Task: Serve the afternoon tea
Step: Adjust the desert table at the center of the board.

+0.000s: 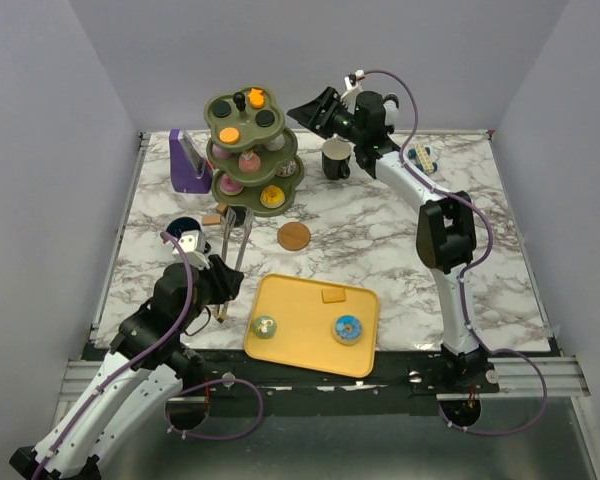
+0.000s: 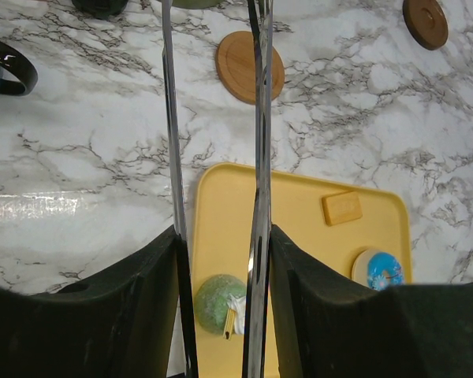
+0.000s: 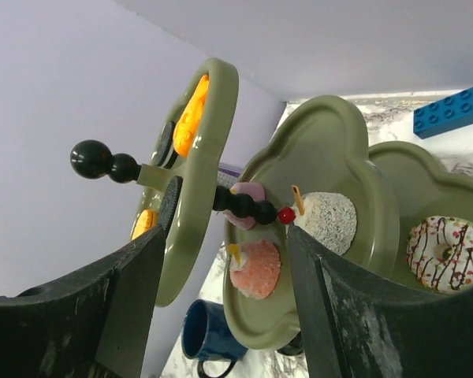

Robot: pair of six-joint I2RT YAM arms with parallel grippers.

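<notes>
Left gripper clasps tongs aimed toward the 3-tier stand; right gripper, jaws spread beside the stand's top tier, should likely steady it before loading

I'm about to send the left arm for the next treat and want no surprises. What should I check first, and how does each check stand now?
1. Left tool grips the metal tongs: ok, both blades run out between its fingers.
2. Tongs empty: cannot tell; nothing shows between the blades, but the tips are hard to see.
3. Treats waiting on the yellow tray: ok, green cupcake, blue doughnut and biscuit lie there.
4. Right tool clear of the olive stand: cannot tell; it is open beside the top tier's rim, contact unclear.
5. Black mug on a coaster: not ok; it stands apart from the coaster, which is bare.
</notes>
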